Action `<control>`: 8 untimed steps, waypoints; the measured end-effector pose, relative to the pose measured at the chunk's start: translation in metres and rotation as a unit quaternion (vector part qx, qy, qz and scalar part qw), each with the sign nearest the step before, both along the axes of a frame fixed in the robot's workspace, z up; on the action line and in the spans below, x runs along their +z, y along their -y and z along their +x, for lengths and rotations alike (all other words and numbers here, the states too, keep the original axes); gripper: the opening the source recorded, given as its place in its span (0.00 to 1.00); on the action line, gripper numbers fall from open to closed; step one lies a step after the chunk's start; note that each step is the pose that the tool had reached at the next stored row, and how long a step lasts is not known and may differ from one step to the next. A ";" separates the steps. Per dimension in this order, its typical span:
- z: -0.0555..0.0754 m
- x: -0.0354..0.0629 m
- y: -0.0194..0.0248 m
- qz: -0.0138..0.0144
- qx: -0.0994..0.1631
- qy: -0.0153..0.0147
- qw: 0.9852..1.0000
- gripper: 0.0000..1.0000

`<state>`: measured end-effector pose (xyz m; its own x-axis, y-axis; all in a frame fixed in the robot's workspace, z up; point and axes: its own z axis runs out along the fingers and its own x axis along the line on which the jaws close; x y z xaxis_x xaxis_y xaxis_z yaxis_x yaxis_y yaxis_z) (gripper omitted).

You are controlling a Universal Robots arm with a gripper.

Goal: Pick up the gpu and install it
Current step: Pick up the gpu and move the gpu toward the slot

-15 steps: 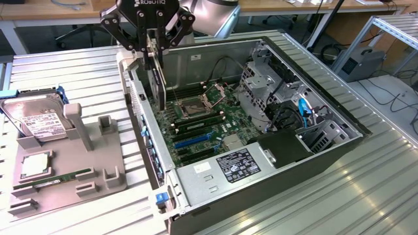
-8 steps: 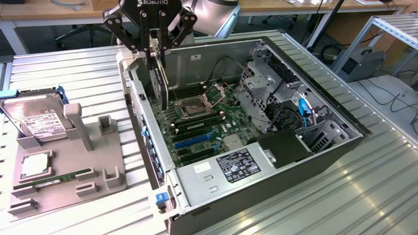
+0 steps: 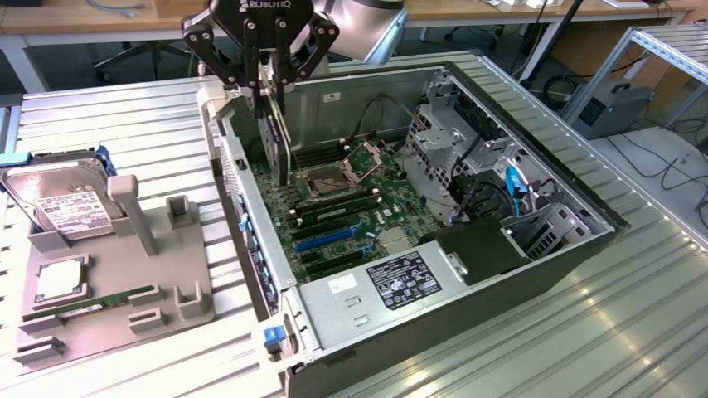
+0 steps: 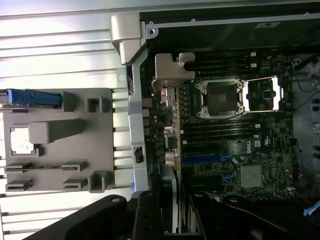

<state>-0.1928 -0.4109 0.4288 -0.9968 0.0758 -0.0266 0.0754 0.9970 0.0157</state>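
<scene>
Jaws are gripping the gpu (image 3: 280,137) by its upper edge, clamped against both its faces, and holding it over the open side of the computer case (image 3: 465,311), with its lower part reaching down inside.

One gpu is showing, along with one case and one motherboard (image 3: 354,207) with one cpu socket (image 3: 330,178). One grey holder (image 3: 122,290) is sitting on the ribbed metal worktop (image 3: 619,332), to the exterior view's left of the case. That holder is carrying one hard drive (image 3: 61,199), one square processor chip (image 3: 58,282) and one green RAM stick (image 3: 105,300).

The gpu is hanging upright, appearing as a thin blade seen nearly edge-on. Its long run is going roughly level, from front to back. A long edge is pointing down at the motherboard, just beside the cpu socket on the exterior view's left. A silver strip is running along the side that is facing away from the case wall on that same side. In the wrist view the gpu (image 4: 176,130) is stretching away from the jaws as a narrow edge above the board.

Part of its upper edge is hiding between the jaws, and its flat faces are turning too far away to make out. Whether its lower edge is touching the board I cannot tell. The arm is being cut off at the top of the exterior view.
</scene>
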 end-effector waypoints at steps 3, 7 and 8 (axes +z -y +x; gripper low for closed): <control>0.002 -0.0002 0.0000 0.000 0.000 0.000 1.000 0.27; 0.006 -0.0008 0.0000 0.000 0.000 0.000 1.000 0.27; 0.007 -0.0010 0.0000 0.000 0.000 0.000 1.000 0.27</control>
